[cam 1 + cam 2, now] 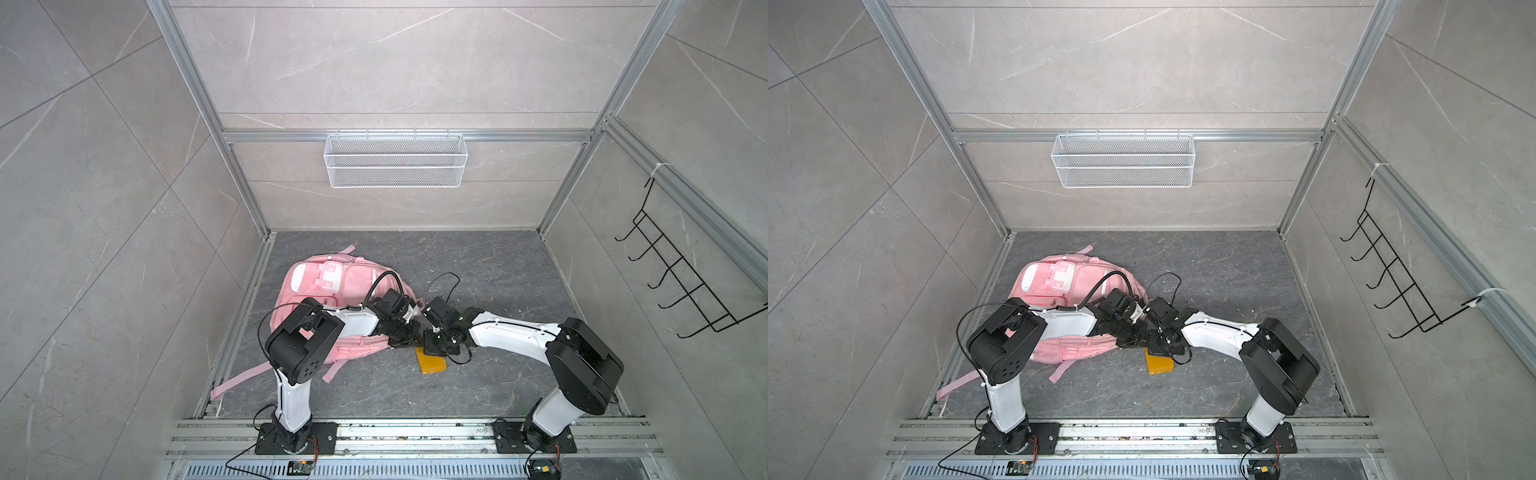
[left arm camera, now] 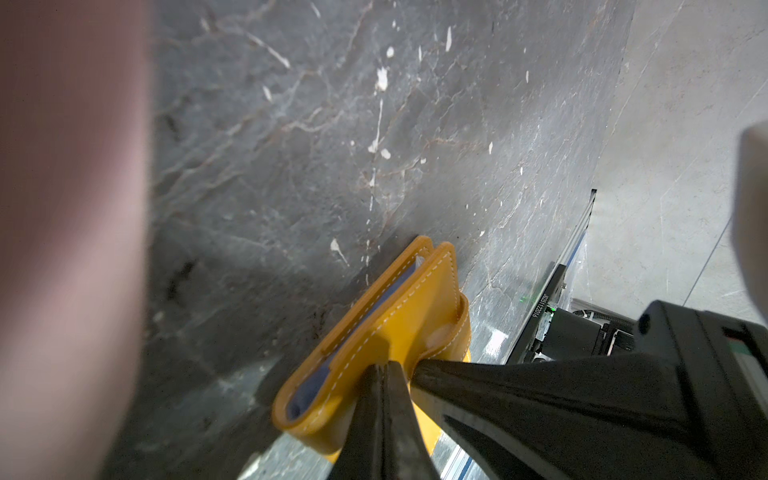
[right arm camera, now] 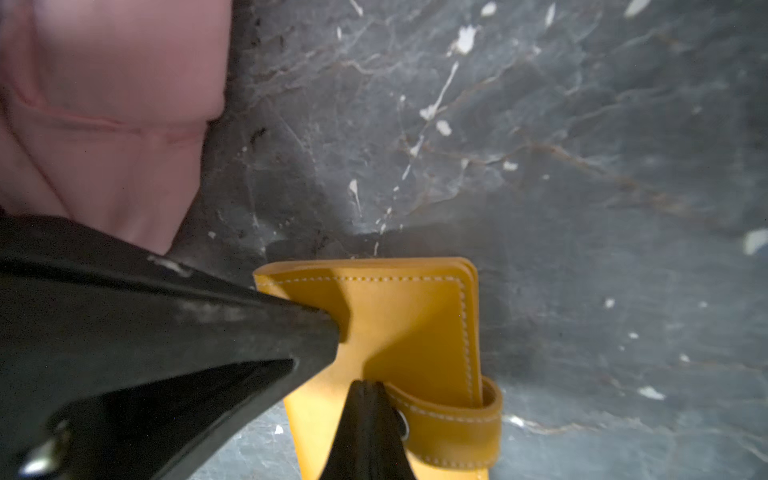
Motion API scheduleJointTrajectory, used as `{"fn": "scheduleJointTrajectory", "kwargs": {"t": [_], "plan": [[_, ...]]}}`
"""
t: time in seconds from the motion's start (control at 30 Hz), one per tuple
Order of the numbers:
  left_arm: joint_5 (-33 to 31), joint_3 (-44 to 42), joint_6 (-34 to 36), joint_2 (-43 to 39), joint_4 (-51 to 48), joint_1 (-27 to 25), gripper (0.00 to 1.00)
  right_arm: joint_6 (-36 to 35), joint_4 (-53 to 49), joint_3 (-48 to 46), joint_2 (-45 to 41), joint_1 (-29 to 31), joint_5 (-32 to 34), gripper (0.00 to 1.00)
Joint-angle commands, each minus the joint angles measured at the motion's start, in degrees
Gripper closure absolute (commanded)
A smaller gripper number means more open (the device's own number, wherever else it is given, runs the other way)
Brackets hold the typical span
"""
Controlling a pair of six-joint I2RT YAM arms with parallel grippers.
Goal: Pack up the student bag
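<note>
The student bag [image 1: 328, 282] lies flat on the dark marbled desk [image 1: 478, 282], left of centre in both top views, its pale buckle flap toward the upper left. One pink strap [image 1: 241, 378] trails toward the lower left of the frame. Part of the bag's lower half is hidden under the left arm.

Both arms reach in to the middle of the frame, where their wrists nearly meet just right of the bag. Below them, at lower centre, lies a yellow leather case [image 1: 432, 365] with white stitching, its upper end covered by the grippers.

In the left wrist view the left gripper [image 2: 382, 374] has its jaws pressed together, and its tip rests on the case's top cover. Bluish lining [image 2: 307, 395] shows in the gap between the two covers. In that view the right gripper comes in from the right side of the frame and touches the same cover just beside it. The bag fills the left edge as a pink blur.

In the right wrist view the right gripper [image 3: 365, 390] is likewise closed tight. Its tip is on the cover, right against the stitched closing tab [image 3: 457, 415]. Whether either gripper pinches any leather cannot be told. Bare desk shows between the case and the pink fabric at upper left.

A white wire basket [image 1: 395, 170] hangs on the back wall, at upper centre.
</note>
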Motion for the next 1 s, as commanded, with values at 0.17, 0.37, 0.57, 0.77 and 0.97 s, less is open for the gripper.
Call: {"fn": "scheduleJointTrajectory", "kwargs": {"t": [0.17,0.37,0.57,0.77,0.97], "plan": [[-5.32,-0.49,0.85,0.71,-4.07,1.81,0.99,-0.66,-1.25,-3.99,1.68,-0.12,-0.42,1.0],[-8.43,5.27,6.76,-7.01,-11.76,1.77,0.9,-4.0,-1.08,1.21,0.02,-0.43,-0.89,0.93],[-6.57,7.94,6.84,-15.01,-16.34,1.77,0.6,-5.3,0.56,3.04,-6.96,-1.56,-1.95,0.79],[-4.99,1.84,6.1,-17.77,-18.83,1.68,0.5,-3.94,1.35,1.71,-12.58,-5.65,-4.07,0.56],[-3.25,-1.64,4.32,-18.57,-17.74,0.35,0.45,-6.71,-0.46,-1.93,-13.37,-12.23,-8.73,0.4]]}}
